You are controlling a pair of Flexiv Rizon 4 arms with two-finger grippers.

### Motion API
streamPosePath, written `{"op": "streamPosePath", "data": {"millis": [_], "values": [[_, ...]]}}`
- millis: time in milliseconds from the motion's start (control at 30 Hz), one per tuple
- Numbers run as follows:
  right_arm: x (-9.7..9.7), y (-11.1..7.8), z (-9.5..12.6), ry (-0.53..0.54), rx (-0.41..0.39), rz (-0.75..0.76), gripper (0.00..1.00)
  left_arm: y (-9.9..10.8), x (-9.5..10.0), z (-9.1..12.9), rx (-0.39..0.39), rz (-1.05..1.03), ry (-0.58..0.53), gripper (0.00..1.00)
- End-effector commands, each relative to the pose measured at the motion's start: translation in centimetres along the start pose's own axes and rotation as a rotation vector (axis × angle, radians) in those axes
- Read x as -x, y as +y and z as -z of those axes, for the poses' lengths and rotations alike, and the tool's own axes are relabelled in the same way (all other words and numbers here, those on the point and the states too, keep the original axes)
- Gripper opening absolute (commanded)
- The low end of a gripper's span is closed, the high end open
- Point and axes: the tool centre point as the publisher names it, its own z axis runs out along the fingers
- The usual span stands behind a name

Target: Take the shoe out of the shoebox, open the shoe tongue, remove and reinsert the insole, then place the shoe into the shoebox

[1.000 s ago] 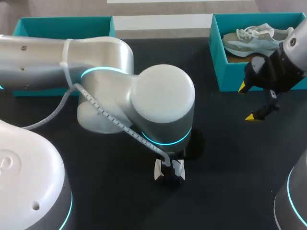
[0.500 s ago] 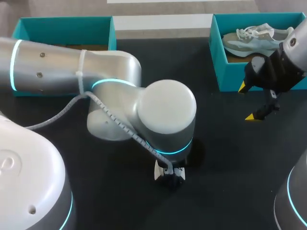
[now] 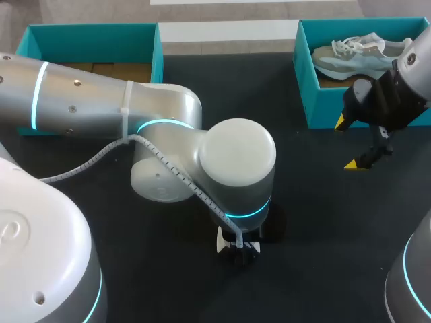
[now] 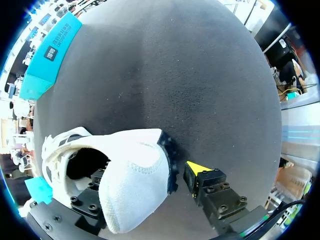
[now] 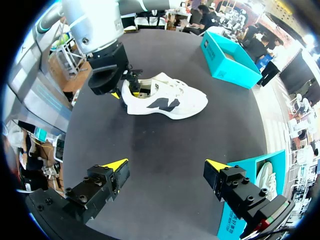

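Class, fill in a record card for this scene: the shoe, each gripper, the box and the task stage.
Shoe: white fabric sneaker with a black side mark, upright on the black table, outside the boxes.
Left gripper: shut on the sneaker's heel, one finger inside.
Right gripper: open, empty, near the teal cardboard shoebox.
Box contents: a pale grey sneaker.
Stage: shoe out; insole not visible.

The white mesh low-top sneaker bears a dark navy mark on its side. The matte table top is plain black. The open cardboard shoebox is teal, as is the second cardboard box; the other running shoe is pale grey-green. The left arm is silver with glowing cyan rings; the right gripper is black, tipped bright yellow
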Motion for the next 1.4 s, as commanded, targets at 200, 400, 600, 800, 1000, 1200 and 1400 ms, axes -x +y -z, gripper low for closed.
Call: {"op": "streamPosePath", "data": {"millis": [200, 400, 600, 800, 1000, 1200, 1400], "values": [[0.0, 0.0, -0.1, -0.001, -0.001, 0.0, 1.0, 0.1, -0.1, -1.4, -0.01, -0.002, 0.066, 0.3], [0.0, 0.0, -0.1, -0.001, -0.001, 0.0, 1.0, 0.3, -0.5, -1.4, -0.042, -0.002, 0.148, 0.0], [0.0, 0.0, -0.1, -0.001, -0.001, 0.0, 1.0, 0.7, -0.7, 0.9, -0.063, -0.017, 0.243, 0.0], [0.0, 0.0, -0.1, -0.001, -0.001, 0.0, 1.0, 2.0, 0.1, 6.5, -0.052, -0.015, 0.26, 0.0], [0.0, 0.0, -0.1, -0.001, -0.001, 0.0, 1.0, 3.7, 2.0, 12.5, -0.035, -0.008, 0.269, 0.0], [0.0, 0.0, -0.1, -0.001, -0.001, 0.0, 1.0, 5.3, 3.4, 17.6, -0.032, -0.062, 0.266, 0.0], [0.0, 0.0, -0.1, -0.001, -0.001, 0.0, 1.0, 6.3, 4.9, 21.3, -0.044, -0.098, 0.236, 0.0]]}}
